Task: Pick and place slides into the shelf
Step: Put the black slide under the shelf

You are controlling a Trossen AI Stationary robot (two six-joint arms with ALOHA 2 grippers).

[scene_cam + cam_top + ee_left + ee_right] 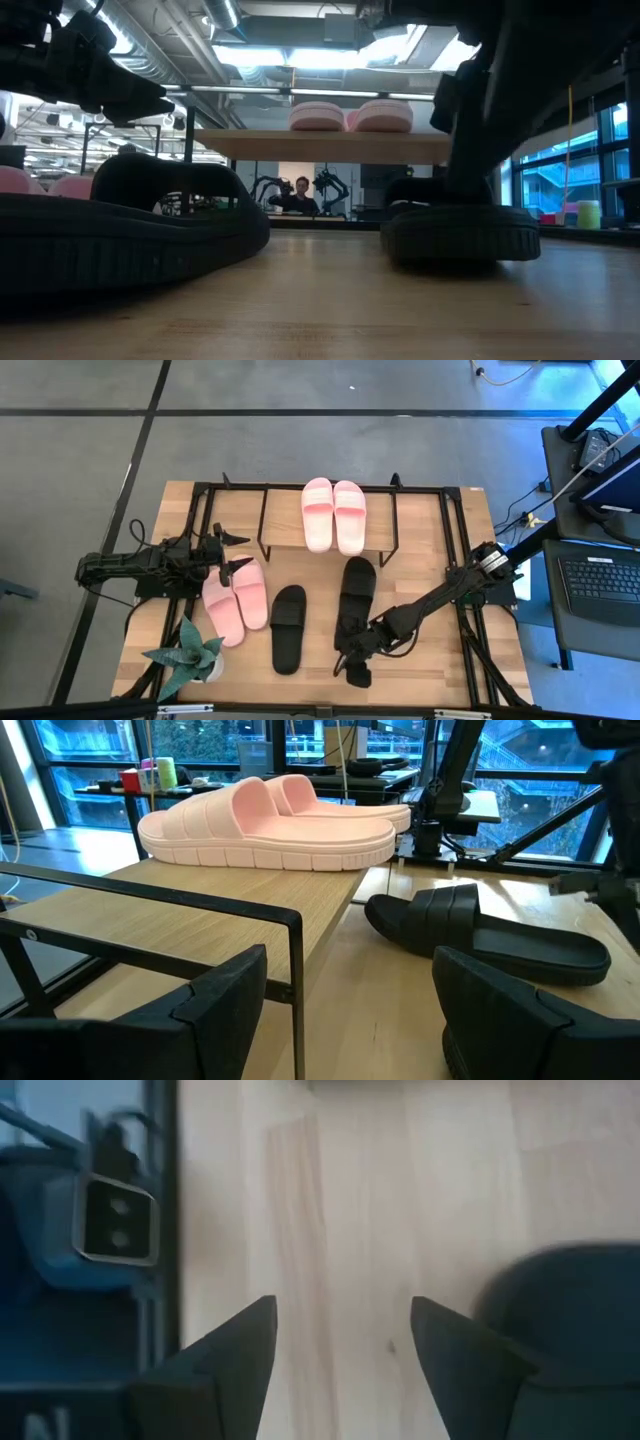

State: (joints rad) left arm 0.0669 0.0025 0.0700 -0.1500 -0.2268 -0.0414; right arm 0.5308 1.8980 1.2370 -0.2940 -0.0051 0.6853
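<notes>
Left gripper (232, 550): fingers (215, 1010) spread wide with nothing between them, held above the bench (420, 550) at the left end of the shelf (240, 512), just over the near pink pair (236, 600).

Right gripper (352, 660): fingers (235, 1350) partly open with only bare wood between them, holding nothing. It sits low at the front of the bench, at the near end of the right black slide (355, 600); whether it touches that slide cannot be told.

Slides: one pink pair (334, 513) rests side by side on the shelf's wooden top board. The near pink pair lies on the bench in front of the shelf, to the left. The left black slide (288, 627) lies on the bench beside that pair, apart from the right black slide.

A potted plant (188, 656) stands at the front left corner of the bench.
</notes>
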